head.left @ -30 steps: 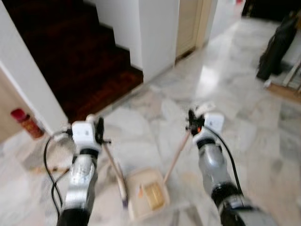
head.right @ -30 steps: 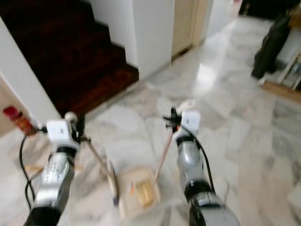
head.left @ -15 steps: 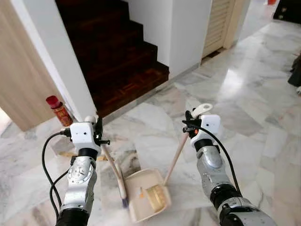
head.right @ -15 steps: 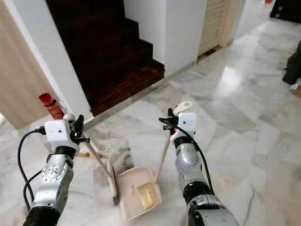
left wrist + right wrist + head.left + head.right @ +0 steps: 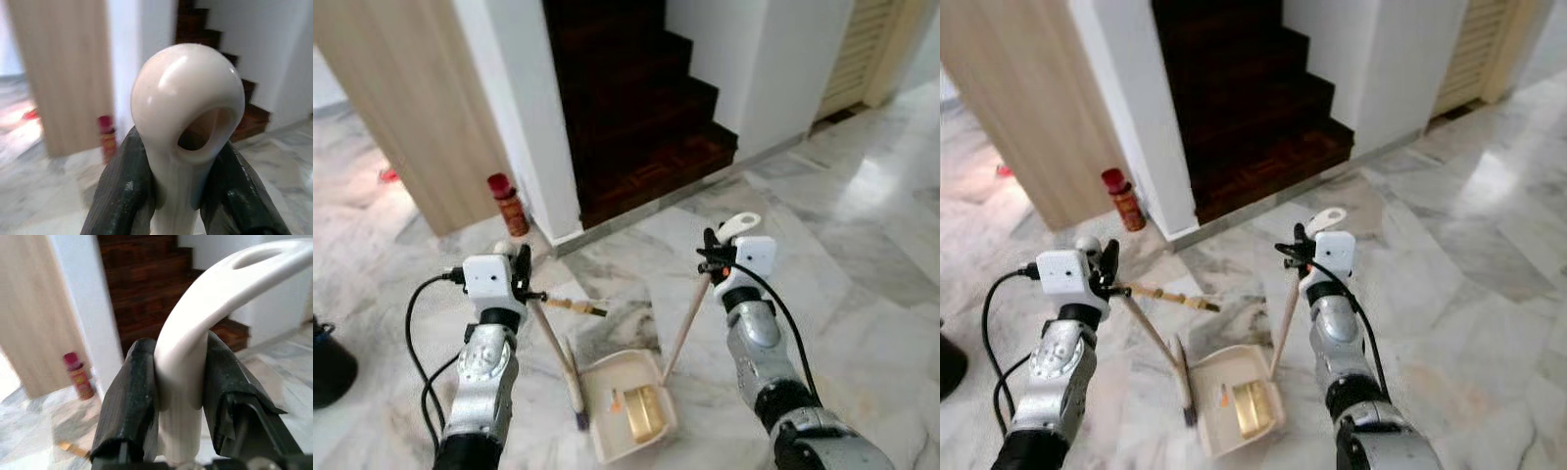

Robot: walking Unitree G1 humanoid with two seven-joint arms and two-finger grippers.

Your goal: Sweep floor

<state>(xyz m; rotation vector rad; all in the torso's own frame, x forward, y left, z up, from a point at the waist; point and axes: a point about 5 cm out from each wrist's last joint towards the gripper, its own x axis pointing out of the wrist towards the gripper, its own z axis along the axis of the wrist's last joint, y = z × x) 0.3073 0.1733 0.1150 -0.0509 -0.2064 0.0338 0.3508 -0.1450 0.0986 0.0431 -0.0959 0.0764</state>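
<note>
I had the left gripper clenched on the cream plastic handle with a looped end of the small hand broom, whose wooden shaft slanted down to the bristle end near the pale marble floor. Its black fingers pressed the handle from both sides in the left wrist view.

The right gripper was closed just as firmly around the white curved plastic handle of the cream rectangular dustpan. The dustpan's thin wooden stick ran down from that gripper to the pan, which sat on the floor between my two arms. Inside the pan I could see a yellowish block and a small orange scrap.

The broom's tip was just beside the pan's left edge. A thin stick-like piece of debris lay on the marble ahead of the pan. Farther off, a red spray can stood by the white wall corner, next to the dark wooden staircase and a light wood panel.
</note>
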